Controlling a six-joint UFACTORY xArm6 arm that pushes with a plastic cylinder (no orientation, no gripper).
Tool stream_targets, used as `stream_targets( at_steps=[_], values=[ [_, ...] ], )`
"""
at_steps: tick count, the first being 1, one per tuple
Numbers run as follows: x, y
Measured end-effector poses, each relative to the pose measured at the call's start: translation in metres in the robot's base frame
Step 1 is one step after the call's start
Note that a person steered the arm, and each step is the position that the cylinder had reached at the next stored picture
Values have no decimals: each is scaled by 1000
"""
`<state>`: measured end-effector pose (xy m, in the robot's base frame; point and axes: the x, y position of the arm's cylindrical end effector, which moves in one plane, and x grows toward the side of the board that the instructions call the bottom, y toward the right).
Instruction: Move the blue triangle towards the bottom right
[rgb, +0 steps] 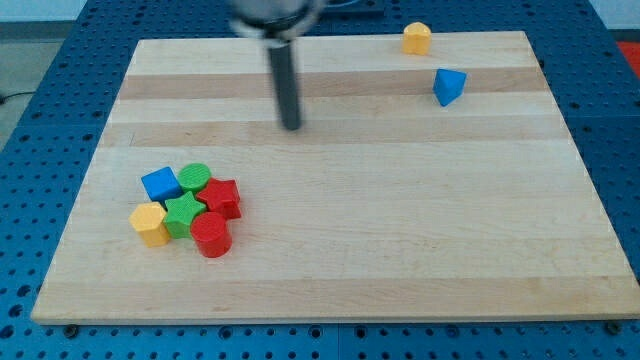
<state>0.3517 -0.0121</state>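
The blue triangle lies on the wooden board near the view's top right. My tip is at the end of the dark rod, in the upper middle of the board. It stands well to the left of the blue triangle and slightly lower in the view, not touching any block.
A yellow block sits at the board's top edge, above and left of the blue triangle. At the lower left is a cluster: a blue cube, green cylinder, red star, green star, yellow block, red cylinder.
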Motion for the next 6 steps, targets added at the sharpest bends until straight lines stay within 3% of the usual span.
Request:
stream_targets(
  at_steps=[1, 2, 4, 6],
  values=[
    [-51, 95],
    [-68, 170],
    [25, 168],
    [90, 173]
  ],
)
